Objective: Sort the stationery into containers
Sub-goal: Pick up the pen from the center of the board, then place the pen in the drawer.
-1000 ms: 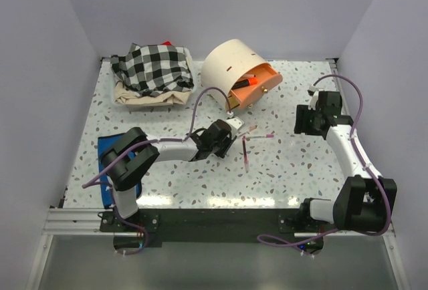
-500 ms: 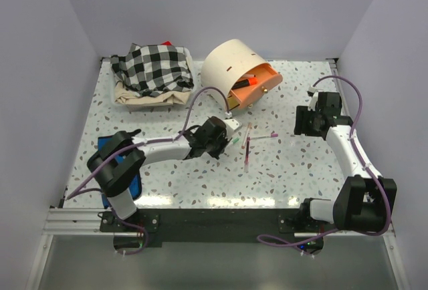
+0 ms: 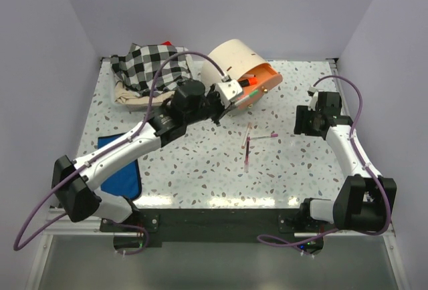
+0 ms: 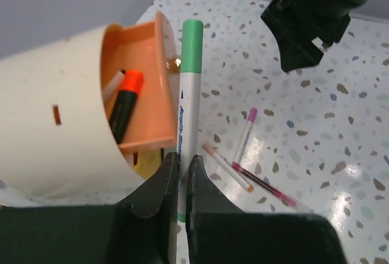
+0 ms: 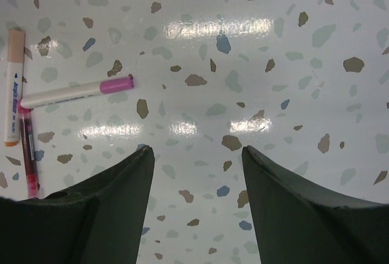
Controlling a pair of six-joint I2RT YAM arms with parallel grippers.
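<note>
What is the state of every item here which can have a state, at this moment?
Left gripper: shut on the green-capped pen.
Green-capped pen: held, cap on.
Orange drawer: pulled open.
Orange highlighter: lying inside the orange drawer.
Right gripper: open, empty.
Pink-capped pen: lying loose on the table.

Bright overhead light is glaring off the glossy speckled table (image 5: 304, 154) around the pink-capped white pen (image 5: 76, 92); the left arm's black fingers (image 4: 155, 200) are showing slightly blurred.
</note>
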